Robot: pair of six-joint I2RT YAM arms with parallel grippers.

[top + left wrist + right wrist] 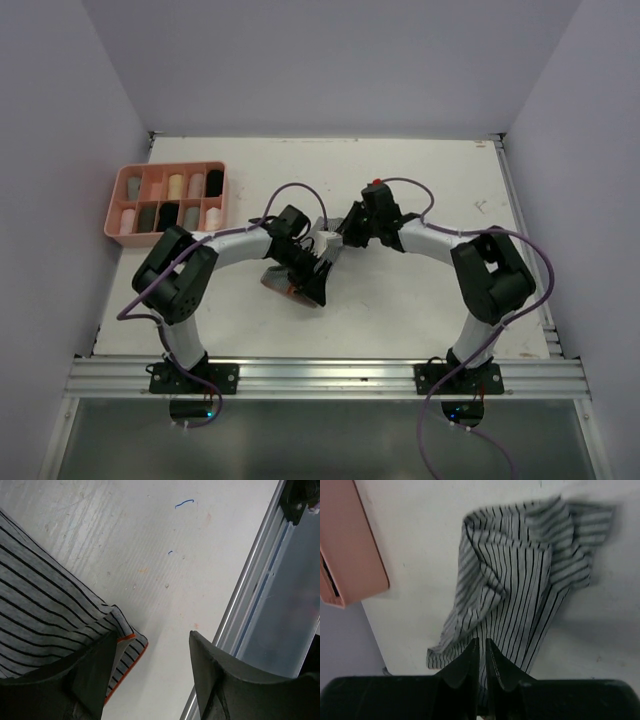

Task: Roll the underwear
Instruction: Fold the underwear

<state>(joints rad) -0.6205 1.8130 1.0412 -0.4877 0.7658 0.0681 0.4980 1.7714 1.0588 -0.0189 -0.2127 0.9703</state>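
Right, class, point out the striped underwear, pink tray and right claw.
striped underwear [520, 580], right wrist view, mid fabric.
pink tray [355, 545], right wrist view, outer wall.
right claw [482, 642], right wrist view, between fingertips.

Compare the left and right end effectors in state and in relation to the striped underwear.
The left end effector has jaws wide apart; the right end effector has them nearly together. The left has one finger over the orange-trimmed corner of the striped underwear and one over bare table; the right is above the fabric, holding nothing. Both are dark and at the same garment.
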